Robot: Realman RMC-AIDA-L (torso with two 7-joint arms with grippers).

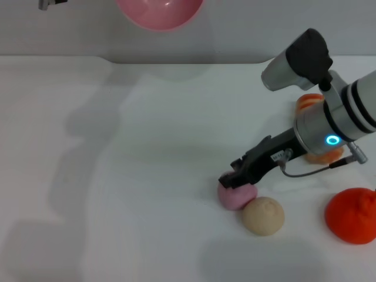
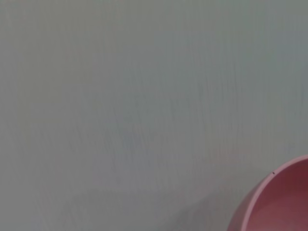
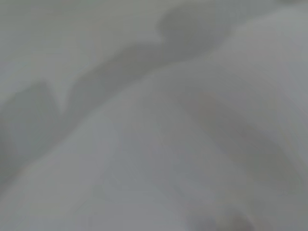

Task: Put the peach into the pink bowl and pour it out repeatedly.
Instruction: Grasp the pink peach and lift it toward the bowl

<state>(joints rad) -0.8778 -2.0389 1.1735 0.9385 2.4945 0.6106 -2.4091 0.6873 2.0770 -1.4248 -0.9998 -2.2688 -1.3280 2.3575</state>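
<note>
Down low over the white table (image 1: pixel 117 176), the right gripper (image 1: pixel 234 180) hovers just above the peach (image 1: pixel 235 196), with its arm reaching in from the right edge. The jaws are part open. A beige ball (image 1: pixel 264 215) touches the peach. An orange-red lumpy fruit (image 1: pixel 353 215) lies at the right edge, partly cut off. Another orange thing (image 1: pixel 320 155) hides behind the arm. The pink bowl (image 1: pixel 160 13) is up past the far edge, cut off. Small writing shows on a label on the right gripper.
</note>
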